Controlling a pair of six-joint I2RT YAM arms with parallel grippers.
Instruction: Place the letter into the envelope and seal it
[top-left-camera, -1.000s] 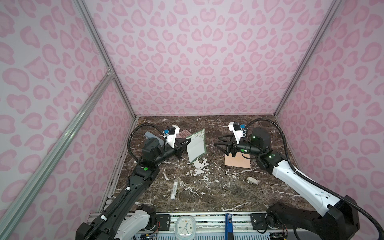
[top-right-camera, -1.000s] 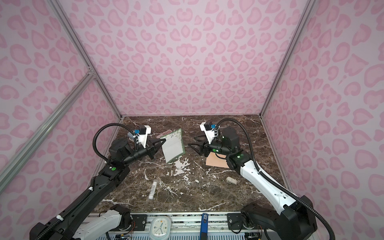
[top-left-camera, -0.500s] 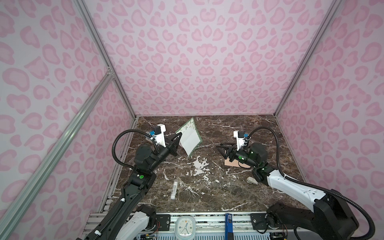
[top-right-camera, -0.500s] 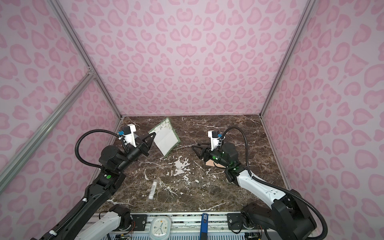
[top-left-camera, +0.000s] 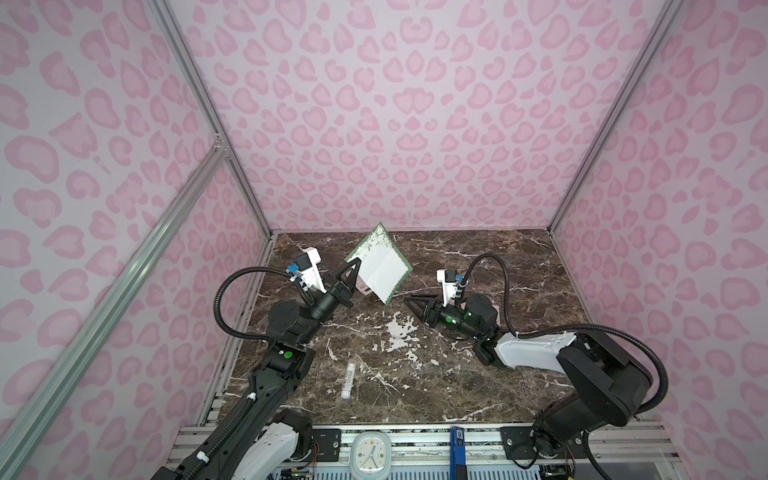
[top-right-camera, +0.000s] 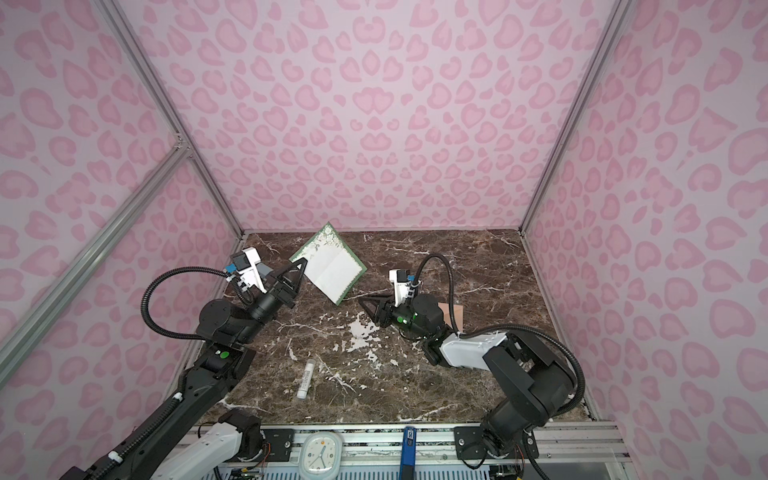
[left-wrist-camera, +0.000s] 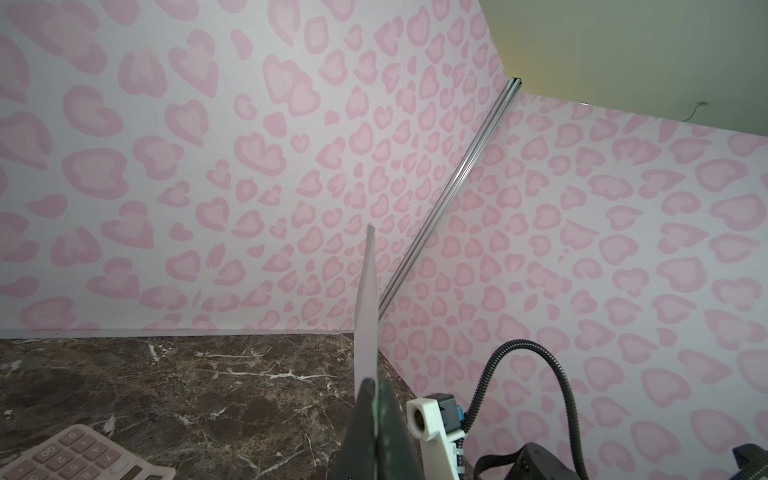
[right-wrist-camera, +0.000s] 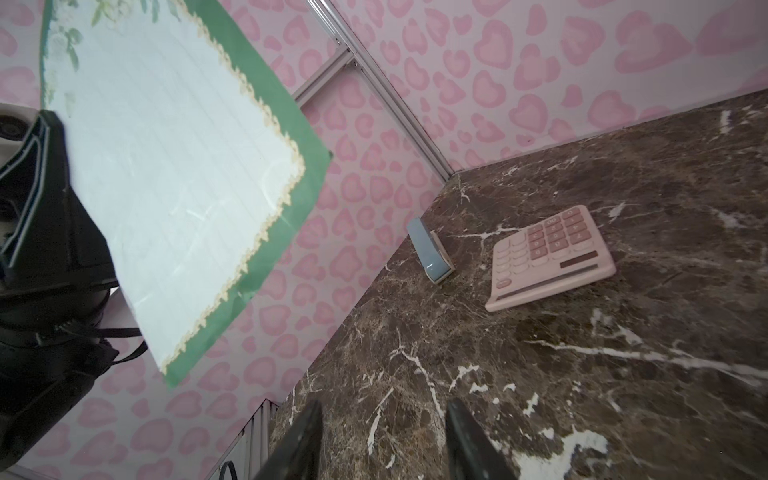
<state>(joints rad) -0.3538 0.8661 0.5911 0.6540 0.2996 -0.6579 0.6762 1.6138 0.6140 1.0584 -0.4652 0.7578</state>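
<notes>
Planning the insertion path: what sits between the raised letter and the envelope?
The right gripper and its wrist, in both top views; the envelope peeks out behind that wrist.

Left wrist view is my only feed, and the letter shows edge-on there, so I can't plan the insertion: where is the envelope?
Observer: The envelope lies on the table, mostly hidden by the right arm.
Operator: Is the right gripper holding it?
Observer: No. The right gripper is open, with nothing between its jaws.
Operator: Anything loose I could hit?
Observer: A white tube lies on the table beside the left arm.
</notes>
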